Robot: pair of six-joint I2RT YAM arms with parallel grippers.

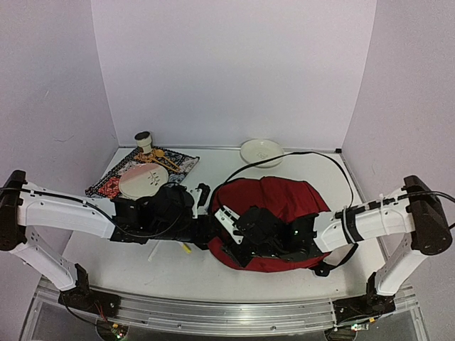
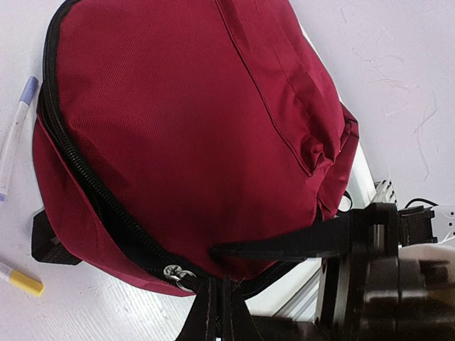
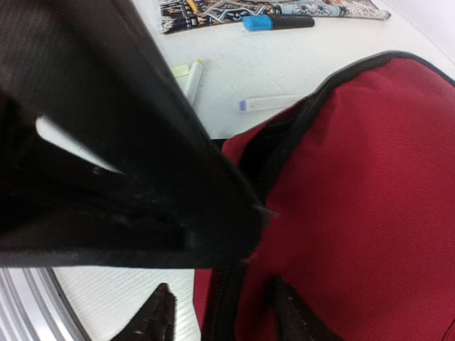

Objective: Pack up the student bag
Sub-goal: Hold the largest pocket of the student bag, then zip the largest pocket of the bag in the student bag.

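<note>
The student bag (image 1: 288,202), dark red with black zippers, lies on the table right of centre. In the left wrist view its black zipper (image 2: 85,177) curves round the side to a metal slider (image 2: 178,275). My left gripper (image 2: 217,312) is shut on the zipper edge just beside that slider. The right gripper's black finger (image 2: 298,241) lies across the bag above it. In the right wrist view my right gripper (image 3: 224,312) stands open, its fingertips (image 3: 153,316) straddling the bag's zipper edge (image 3: 284,135). A blurred black body hides the upper left of that view.
Loose pens lie left of the bag: a purple-capped one (image 2: 18,135), a yellow-tipped one (image 2: 21,280) and a blue marker (image 3: 274,23). A patterned cloth (image 1: 106,186) with a plate (image 1: 142,181) and a cup (image 1: 144,140) sits back left. A white bowl (image 1: 261,151) stands behind the bag.
</note>
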